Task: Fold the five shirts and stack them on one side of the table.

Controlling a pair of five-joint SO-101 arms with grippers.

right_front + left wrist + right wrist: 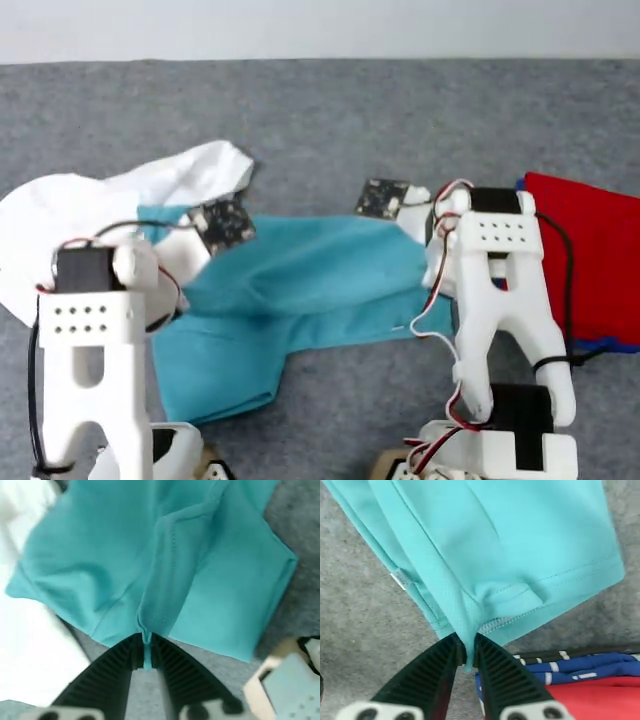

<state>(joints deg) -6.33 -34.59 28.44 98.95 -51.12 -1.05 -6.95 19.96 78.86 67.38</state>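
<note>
Left gripper point(145, 641), right gripper point(466, 640) tight on teal shirt point(300, 268) ends

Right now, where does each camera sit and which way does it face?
High view: above the table, facing down; left arm, right arm, teal shirt, white shirt, red shirt.
Left wrist view: on that wrist, facing along the left gripper, shut on the teal shirt.
Right wrist view: likewise; right gripper shut on its hem.
Shared: the teal shirt.

Nothing legible; the white tag point(398, 580) on the teal shirt point(510, 545) is unreadable.
</note>
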